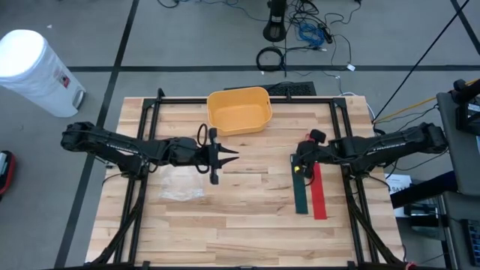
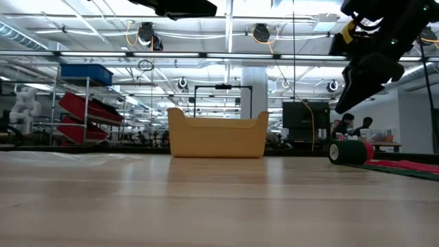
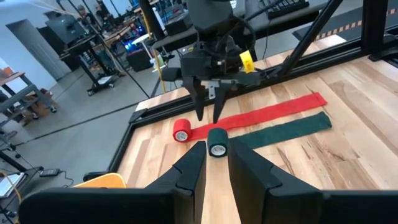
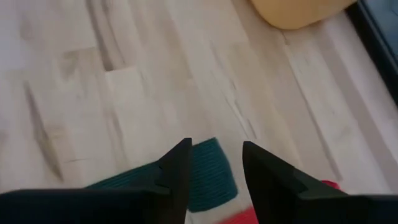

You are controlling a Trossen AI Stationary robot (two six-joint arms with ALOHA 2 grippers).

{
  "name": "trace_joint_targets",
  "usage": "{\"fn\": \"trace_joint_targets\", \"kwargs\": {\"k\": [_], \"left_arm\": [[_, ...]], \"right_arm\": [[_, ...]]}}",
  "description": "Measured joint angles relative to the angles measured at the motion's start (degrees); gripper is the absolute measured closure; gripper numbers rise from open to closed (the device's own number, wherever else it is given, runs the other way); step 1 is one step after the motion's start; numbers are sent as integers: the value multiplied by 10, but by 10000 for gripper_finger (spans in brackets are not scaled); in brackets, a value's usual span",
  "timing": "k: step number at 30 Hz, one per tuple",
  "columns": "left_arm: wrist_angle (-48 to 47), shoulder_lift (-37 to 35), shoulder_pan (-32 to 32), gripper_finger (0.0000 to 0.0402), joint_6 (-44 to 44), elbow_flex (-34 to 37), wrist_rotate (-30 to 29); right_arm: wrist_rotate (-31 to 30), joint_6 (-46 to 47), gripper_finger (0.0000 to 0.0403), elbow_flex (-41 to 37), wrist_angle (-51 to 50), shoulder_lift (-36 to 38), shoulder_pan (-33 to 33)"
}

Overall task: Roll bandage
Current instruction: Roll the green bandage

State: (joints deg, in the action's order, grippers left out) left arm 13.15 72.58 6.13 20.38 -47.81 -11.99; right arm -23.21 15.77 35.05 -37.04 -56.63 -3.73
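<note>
Two bandages lie side by side at the table's right, a dark green one [image 1: 301, 193] and a red one [image 1: 319, 193]. Each has its far end rolled up, the green roll [image 3: 217, 142] and the red roll [image 3: 181, 130], and its unrolled strip flat on the wood. My right gripper [image 3: 208, 118] is open and points down. It hangs just above the green roll [image 4: 208, 174], with its fingers to either side and clear of it. My left gripper [image 1: 219, 163] is open and empty near the table's middle, pointing toward the right arm.
A yellow basket [image 1: 238, 109] stands at the table's far middle. A clear plastic wrapper [image 1: 180, 189] lies on the wood near my left gripper. Black frame rails [image 1: 341, 127] run along the table's sides and far edge.
</note>
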Motion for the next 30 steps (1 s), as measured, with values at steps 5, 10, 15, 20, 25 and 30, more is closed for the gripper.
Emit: {"fn": "trace_joint_targets", "kwargs": {"k": [5,10,15,20,25,30], "left_arm": [[-2,0,0,328,0,0,0],[-2,0,0,328,0,0,0],[-2,0,0,328,0,0,0],[-2,0,0,328,0,0,0],[-2,0,0,328,0,0,0],[-2,0,0,328,0,0,0]], "right_arm": [[-22,6,273,11,-19,-19,0],[-21,-3,273,11,-22,-46,0],[-21,-4,273,12,-28,-73,0],[-24,-9,273,55,-76,-100,0],[-33,-16,273,62,-93,-104,3],[-40,-15,273,62,-94,-104,15]]}}
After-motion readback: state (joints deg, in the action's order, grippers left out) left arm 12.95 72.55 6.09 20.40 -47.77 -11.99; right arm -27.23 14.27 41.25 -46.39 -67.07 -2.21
